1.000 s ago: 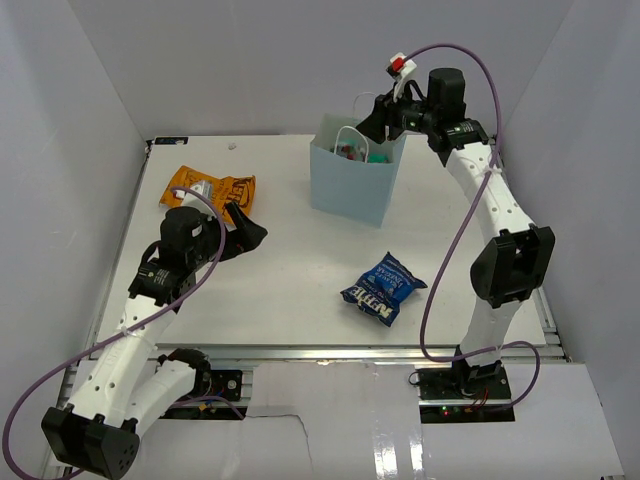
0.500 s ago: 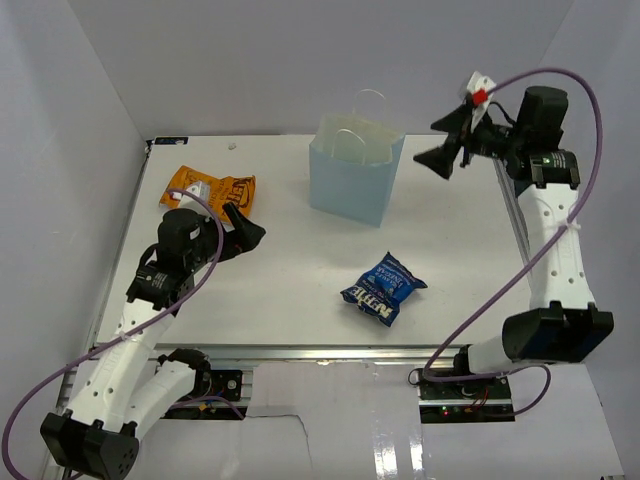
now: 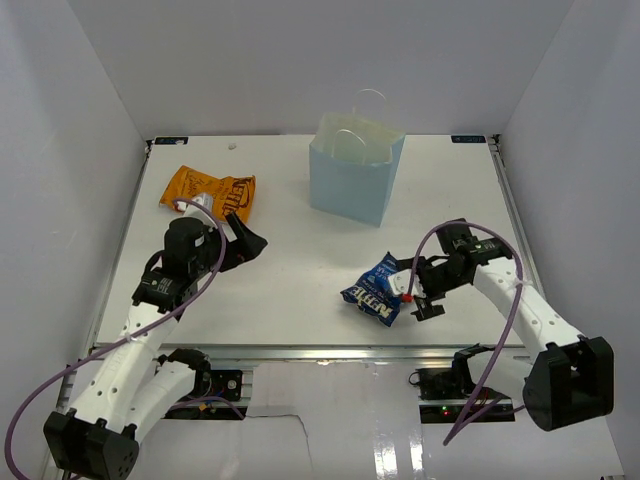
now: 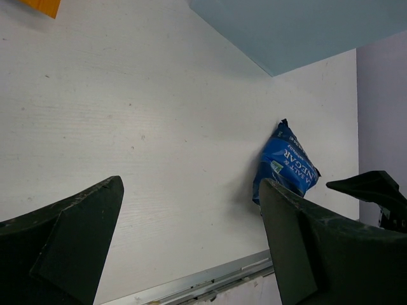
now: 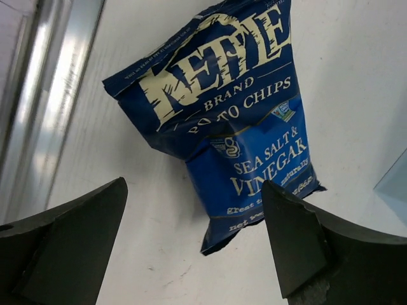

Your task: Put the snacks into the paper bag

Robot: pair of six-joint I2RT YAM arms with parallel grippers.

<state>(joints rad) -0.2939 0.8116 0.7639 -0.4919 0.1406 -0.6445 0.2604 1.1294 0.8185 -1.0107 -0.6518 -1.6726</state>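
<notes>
The light blue paper bag stands upright at the back middle of the table; its lower wall shows in the left wrist view. A blue chip bag lies flat in the front middle; it fills the right wrist view and shows in the left wrist view. An orange chip bag lies at the back left. My right gripper is open and empty, low over the table just right of the blue chip bag. My left gripper is open and empty, just in front of the orange chip bag.
White walls enclose the table on three sides. A metal rail runs along the near edge. Bare table surface lies between the two arms and in front of the paper bag.
My right arm has swung from above the paper bag, out to the right, then down to the table beside the blue chip bag. My left arm has barely moved.
</notes>
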